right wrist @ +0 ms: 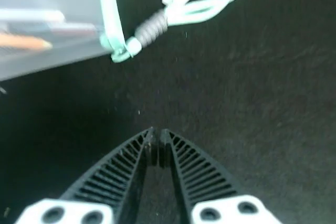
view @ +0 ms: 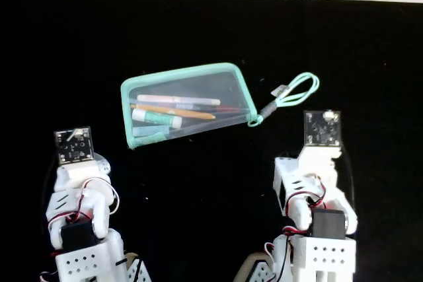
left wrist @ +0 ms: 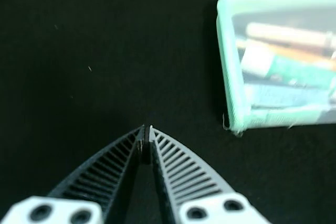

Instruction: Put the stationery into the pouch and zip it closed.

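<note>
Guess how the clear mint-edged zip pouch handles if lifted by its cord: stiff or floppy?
Probably floppy: the clear mint-edged zip pouch looks like thin plastic, so it would likely sag. The pens loose inside may slide to the low end. The thin mint cord loop looks limp and might slip.

Pouch [view: 188, 104] lies mid-counter [view: 198, 31] with the pens [view: 175, 111] inside. Strap [view: 297, 89] trails off its right end. Left pincer [left wrist: 145, 132] sits in front-left of the pouch, right pincer [right wrist: 156, 135] front-right, near the strap. Neither touches the pouch.
</note>
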`<state>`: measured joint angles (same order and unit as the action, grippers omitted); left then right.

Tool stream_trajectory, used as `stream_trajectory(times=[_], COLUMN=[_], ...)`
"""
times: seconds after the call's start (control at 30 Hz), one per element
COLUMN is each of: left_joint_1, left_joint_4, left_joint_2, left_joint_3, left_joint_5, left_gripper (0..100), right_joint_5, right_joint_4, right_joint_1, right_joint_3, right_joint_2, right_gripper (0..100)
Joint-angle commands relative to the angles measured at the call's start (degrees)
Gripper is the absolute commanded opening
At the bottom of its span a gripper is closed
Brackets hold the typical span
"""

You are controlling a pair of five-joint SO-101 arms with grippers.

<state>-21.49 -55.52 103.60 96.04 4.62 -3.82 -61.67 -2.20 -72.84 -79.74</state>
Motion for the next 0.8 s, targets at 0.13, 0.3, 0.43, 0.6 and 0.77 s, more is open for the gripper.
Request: stream_trajectory(times=[0.13, 0.3, 0.43, 0.6, 0.77], left_joint_1=[6.9, 17.27, 18.15, 18.15, 18.07], left_joint_4=[2.37, 0.18, 0.0, -0.44, -10.99], left_joint_2=[0.31, 0.31, 0.22, 0.22, 0.22], left_joint_3=[1.19, 1.19, 1.19, 1.19, 1.19], left_joint_5=[0.44, 0.44, 0.44, 0.44, 0.44], left_gripper=[1, 1, 1, 1, 1], right_joint_5=[-0.62, -0.88, -0.88, -0.97, -0.97], right_joint_4=[7.25, 12.97, 17.1, 17.63, 17.63], right_joint_1=[1.45, 1.45, 3.03, 8.13, 10.95], right_joint_3=[-12.18, -21.14, -26.59, -28.35, -28.35], right_joint_2=[-0.22, -0.22, -0.22, -0.22, -0.22], right_gripper=[3.6, 3.6, 3.6, 3.6, 3.6])
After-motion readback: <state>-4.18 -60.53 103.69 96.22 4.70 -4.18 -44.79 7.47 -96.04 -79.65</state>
